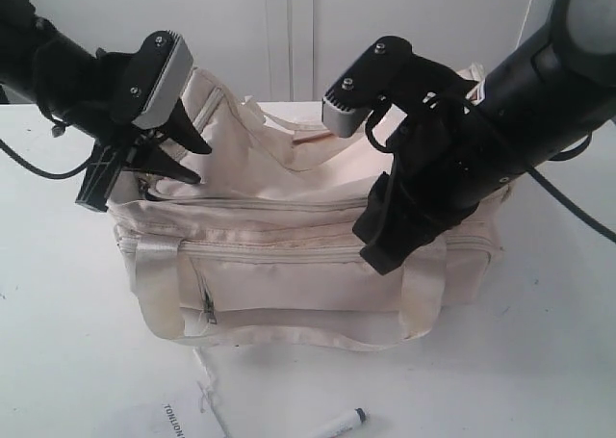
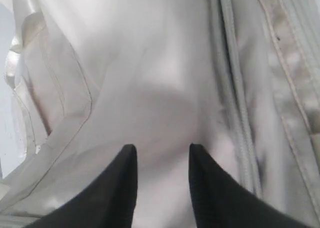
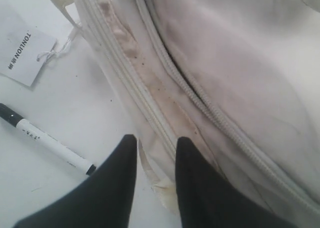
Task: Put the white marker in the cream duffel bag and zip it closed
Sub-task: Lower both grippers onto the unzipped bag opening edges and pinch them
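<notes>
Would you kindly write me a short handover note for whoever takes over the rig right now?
Left gripper: open, empty, over the bag at its own side.
Right gripper: mostly closed, over the bag's front edge.
Marker: lying on the table in front of the bag, not held.
Bag: top zip looks nearly shut.
Done: nothing visible yet.
Left: open the bag, put the marker in, zip it closed.
</notes>
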